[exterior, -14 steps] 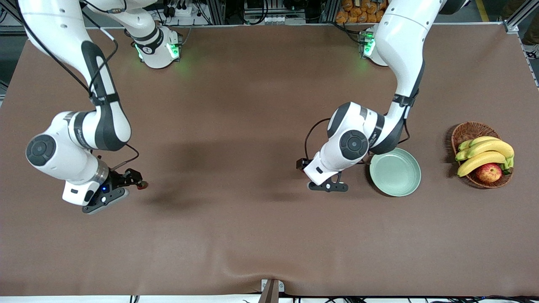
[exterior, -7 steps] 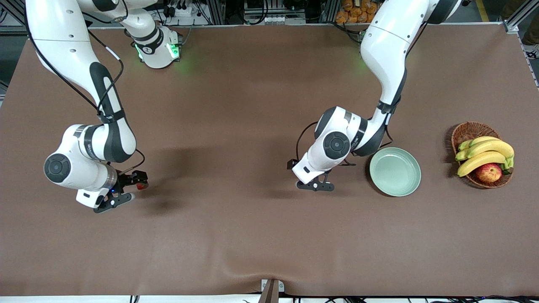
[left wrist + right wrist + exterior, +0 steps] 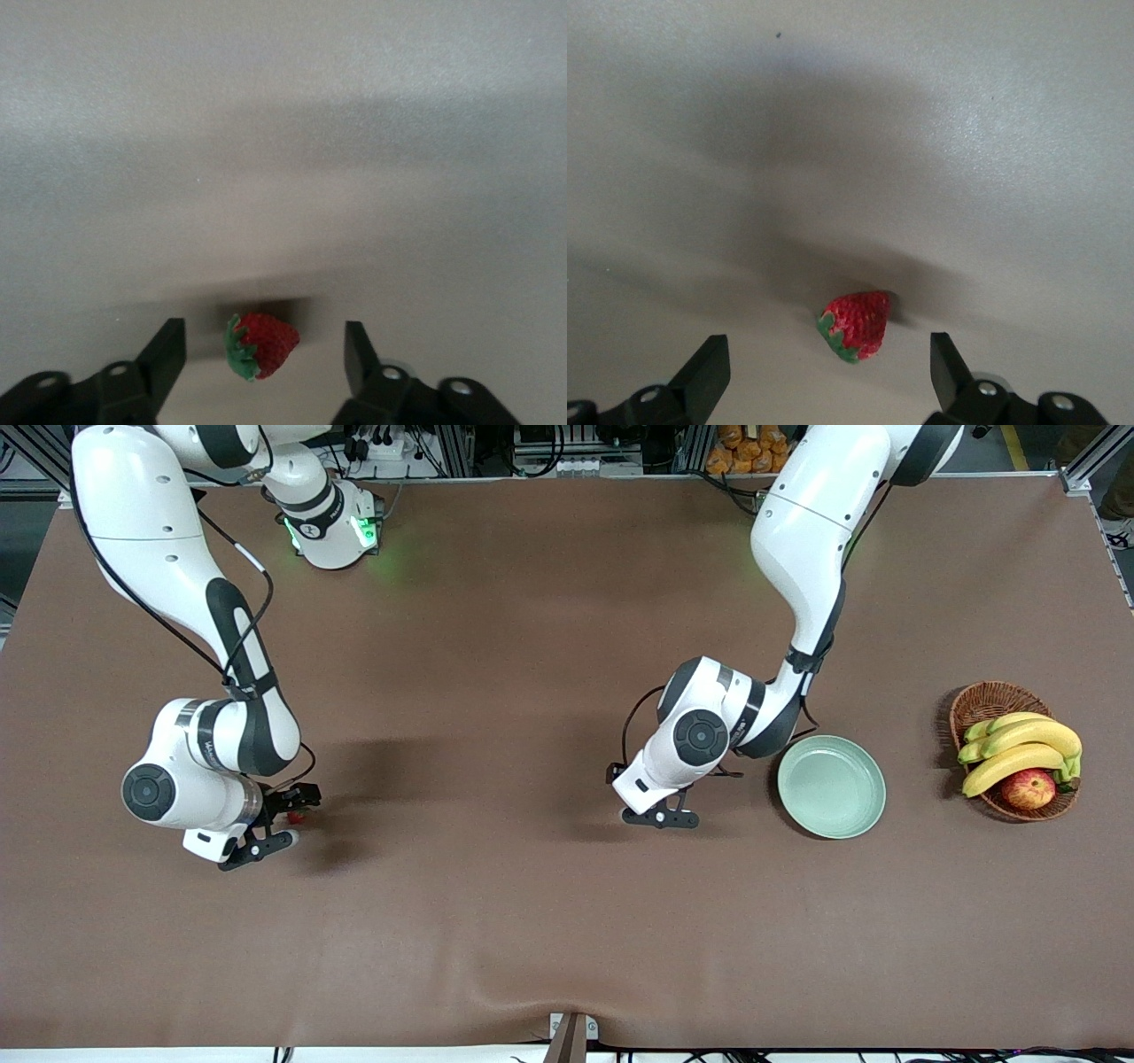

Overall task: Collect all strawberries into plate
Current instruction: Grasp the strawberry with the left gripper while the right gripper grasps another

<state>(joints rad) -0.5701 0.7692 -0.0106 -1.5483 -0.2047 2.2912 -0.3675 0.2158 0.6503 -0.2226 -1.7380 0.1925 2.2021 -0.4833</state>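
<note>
Left hand (image 3: 264, 359) low over desk (image 3: 549, 921) beside plate (image 3: 831, 786), fingers spread, strawberry (image 3: 261, 344) between them, untouched. Right hand (image 3: 830, 376) well apart from plate toward right arm's end, released, straddling second strawberry (image 3: 857, 325).

Risk: small rounded berry may squirt sideways if fingers close off-centre; hard squeeze could bruise it.

Count: two strawberries visible, one plate, empty; one basket (image 3: 983, 701), several bananas (image 3: 1019, 748), one apple (image 3: 1028, 788).

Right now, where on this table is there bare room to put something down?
Open cloth lies between the right gripper and left gripper, and nearer the front camera. The plate is bare. It's crowded in the basket, and each gripper straddles a strawberry.
</note>
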